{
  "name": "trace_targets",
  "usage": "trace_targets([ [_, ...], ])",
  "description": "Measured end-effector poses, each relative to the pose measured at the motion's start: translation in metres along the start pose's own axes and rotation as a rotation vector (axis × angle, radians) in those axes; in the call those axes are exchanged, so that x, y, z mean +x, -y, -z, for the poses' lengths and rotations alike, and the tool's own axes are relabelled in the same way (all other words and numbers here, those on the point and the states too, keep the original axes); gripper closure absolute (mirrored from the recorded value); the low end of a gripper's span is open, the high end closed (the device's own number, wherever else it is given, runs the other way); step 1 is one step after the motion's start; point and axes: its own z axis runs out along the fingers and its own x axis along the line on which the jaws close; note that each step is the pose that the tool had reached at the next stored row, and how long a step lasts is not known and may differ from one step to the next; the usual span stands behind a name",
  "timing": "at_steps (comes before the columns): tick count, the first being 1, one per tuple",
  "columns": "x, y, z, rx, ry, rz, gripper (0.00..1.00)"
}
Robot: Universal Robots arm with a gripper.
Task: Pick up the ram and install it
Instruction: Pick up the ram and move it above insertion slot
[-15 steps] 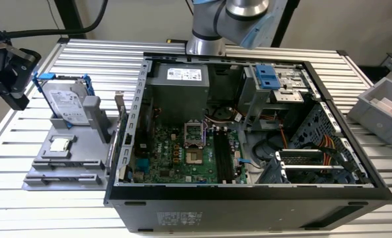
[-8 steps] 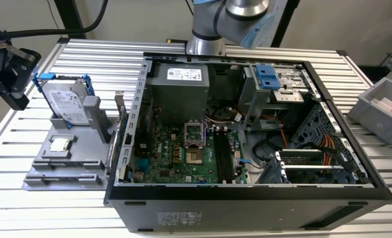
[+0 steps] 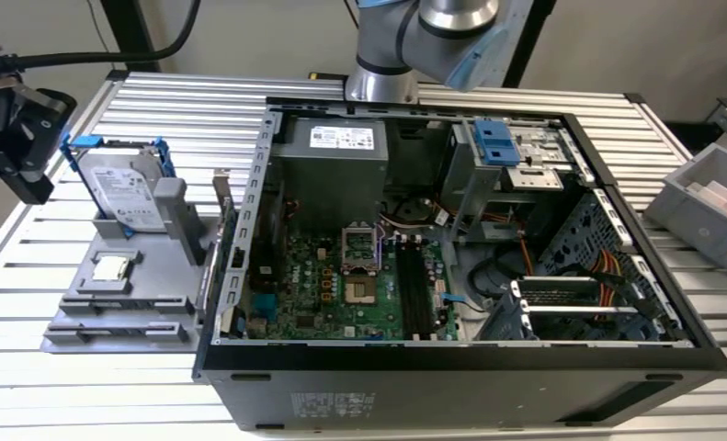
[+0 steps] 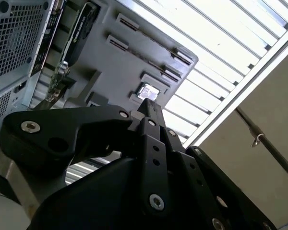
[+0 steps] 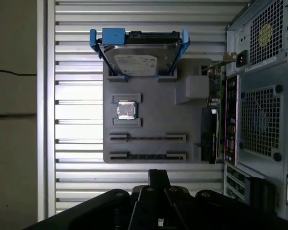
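Observation:
The ram is in view. My gripper (image 3: 29,184) hangs at the exterior view's left, off the outer side of the grey holder plate (image 3: 154,317). Its black fingers look pressed together with nothing between them in both wrist views (image 5: 158,173) (image 4: 150,106). Two narrow stick slots (image 5: 148,137) (image 5: 148,156) on the holder plate (image 5: 153,115) lie just ahead of the fingertips and each hold a ram stick. The long black motherboard slots (image 3: 413,289) sit inside the open computer case (image 3: 461,367).
On the holder plate stand a silver hard drive in a blue frame (image 3: 124,188) (image 5: 137,60) and a small square chip (image 3: 112,267) (image 5: 126,110). An expansion card (image 5: 210,129) stands between plate and case. A grey bin (image 3: 712,202) sits at the exterior view's right.

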Motion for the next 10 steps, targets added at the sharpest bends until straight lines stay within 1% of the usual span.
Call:
trace_targets([
  [5, 0.0001, -0.0001, 0.0000, -0.0004, -0.0024, 0.051, 1.00],
  [10, 0.0001, -0.0002, 0.0000, -0.0007, -0.0045, 0.093, 1.00],
])
